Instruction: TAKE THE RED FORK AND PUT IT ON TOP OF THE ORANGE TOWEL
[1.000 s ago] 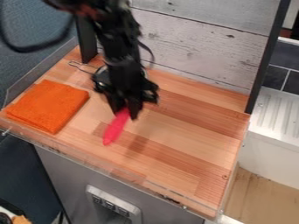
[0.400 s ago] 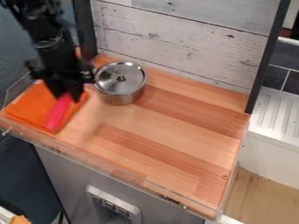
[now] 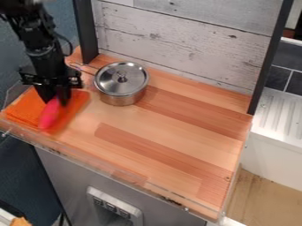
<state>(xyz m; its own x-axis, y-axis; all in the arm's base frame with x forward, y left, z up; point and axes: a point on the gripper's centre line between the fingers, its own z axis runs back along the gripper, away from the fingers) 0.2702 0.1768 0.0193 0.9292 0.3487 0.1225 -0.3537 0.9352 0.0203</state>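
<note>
My gripper (image 3: 54, 99) hangs over the orange towel (image 3: 21, 111) at the left end of the wooden counter. It is shut on the upper end of the red fork (image 3: 49, 115), whose visible part slants down and to the left over the towel. Whether the fork touches the cloth, I cannot tell. The fork's upper end is hidden by the fingers.
A steel pot with a lid (image 3: 121, 82) stands to the right of my gripper, its wire handle toward the arm. Behind the counter (image 3: 177, 128) rises a whitewashed plank wall (image 3: 183, 42), with a black post (image 3: 86, 33) close to the arm.
The gripper has travelled left with the red fork, from the counter's middle to above the orange towel, most recently shifting slightly left. The pot, earlier mostly hidden by the arm, is uncovered.
</note>
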